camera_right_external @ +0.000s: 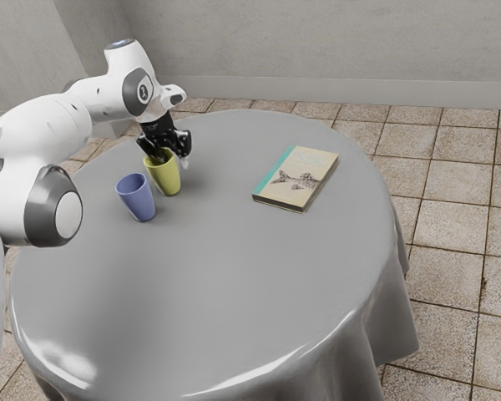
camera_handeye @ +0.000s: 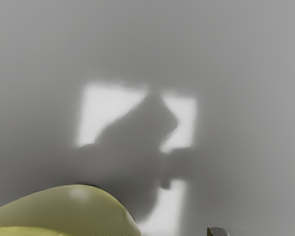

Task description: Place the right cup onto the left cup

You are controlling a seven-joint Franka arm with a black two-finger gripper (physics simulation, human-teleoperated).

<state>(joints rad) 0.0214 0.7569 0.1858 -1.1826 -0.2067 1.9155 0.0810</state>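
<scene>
In the exterior view my gripper (camera_right_external: 172, 161) is open at the rim of the yellow cup (camera_right_external: 164, 178). One finger reaches down at the cup's mouth; the other stands outside the wall, apart from it. The yellow cup is upright on the table. Beside it, nearer the exterior view's left edge, the blue-purple cup (camera_right_external: 137, 199) stands upright with a small gap between the two. In the wrist view the yellow cup (camera_handeye: 73, 209) lies close under my hand, and a fingertip (camera_handeye: 218, 231) of the gripper shows apart from it. The yellow cup's inside is partly hidden by the gripper.
A book (camera_right_external: 296, 177) lies flat on the round, grey-covered table (camera_right_external: 234, 276), off toward the exterior view's right from both cups. The table's far edge curves behind the gripper, with tiled floor beyond.
</scene>
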